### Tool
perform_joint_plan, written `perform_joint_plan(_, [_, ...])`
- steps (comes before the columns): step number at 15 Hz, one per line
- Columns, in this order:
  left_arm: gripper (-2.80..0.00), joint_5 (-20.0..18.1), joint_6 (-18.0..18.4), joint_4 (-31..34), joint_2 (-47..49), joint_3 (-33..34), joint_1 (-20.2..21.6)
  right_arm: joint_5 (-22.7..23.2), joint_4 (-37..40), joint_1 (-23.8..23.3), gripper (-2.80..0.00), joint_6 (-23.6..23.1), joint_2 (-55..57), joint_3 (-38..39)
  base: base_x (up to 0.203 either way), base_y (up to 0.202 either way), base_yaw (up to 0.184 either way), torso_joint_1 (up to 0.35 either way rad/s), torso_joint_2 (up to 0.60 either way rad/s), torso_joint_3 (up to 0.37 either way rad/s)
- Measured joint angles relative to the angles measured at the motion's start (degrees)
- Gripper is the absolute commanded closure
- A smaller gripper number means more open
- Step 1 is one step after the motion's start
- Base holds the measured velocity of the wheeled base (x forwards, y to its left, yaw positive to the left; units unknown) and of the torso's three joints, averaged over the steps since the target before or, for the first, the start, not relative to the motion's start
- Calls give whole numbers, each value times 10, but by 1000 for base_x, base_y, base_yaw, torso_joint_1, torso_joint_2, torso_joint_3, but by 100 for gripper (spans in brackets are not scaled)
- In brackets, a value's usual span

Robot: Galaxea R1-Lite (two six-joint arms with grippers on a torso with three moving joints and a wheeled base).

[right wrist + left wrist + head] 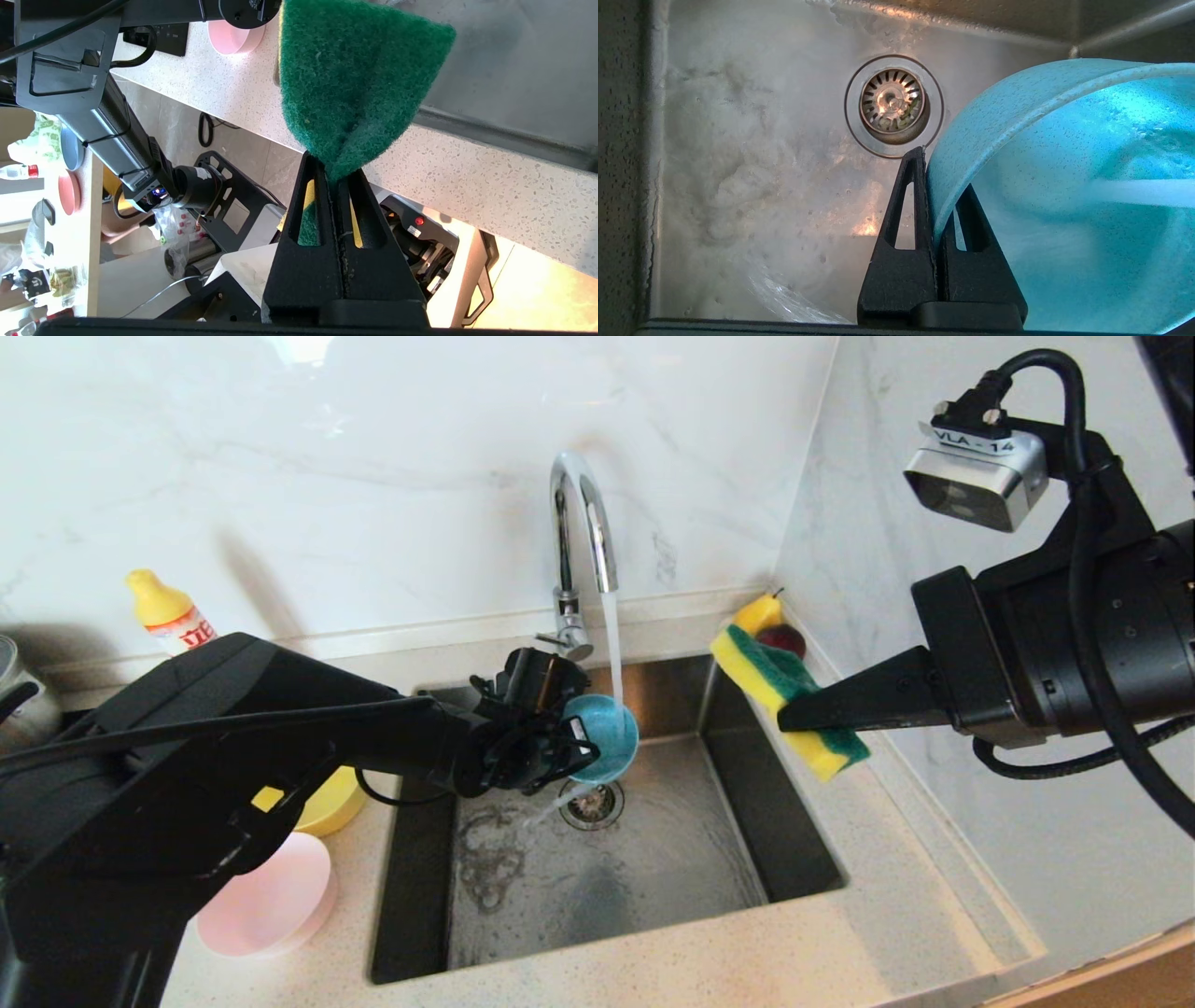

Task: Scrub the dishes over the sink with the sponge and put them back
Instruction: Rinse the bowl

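Over the sink (672, 859) my left gripper (581, 745) is shut on the rim of the teal-blue bowl (609, 737), holding it tilted under the running water. In the left wrist view the gripper (941, 172) pinches the bowl's wall (1064, 210), one finger inside and one outside, above the drain (891, 105). My right gripper (789, 717) is shut on the sponge (789, 695), held in the air above the sink's right rim. The sponge's green face (355, 79) bulges out of the gripper (334, 165). The yellow bowl (327, 807) and pink bowl (271, 896) sit on the counter, left of the sink.
The chrome faucet (579, 523) pours a stream onto the bowl, and water runs to the drain (591, 803). A yellow-capped bottle (168, 611) and a steel pot (19, 700) stand at the back left. Fruit (770, 625) lies in the back right corner.
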Motion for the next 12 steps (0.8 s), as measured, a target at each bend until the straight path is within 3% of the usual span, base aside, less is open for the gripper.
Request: perform_joint_plan(12, [0, -7, -1, 40, -18, 26, -4, 3, 0, 0, 0, 0, 3, 0, 0, 0, 0, 0, 0, 0])
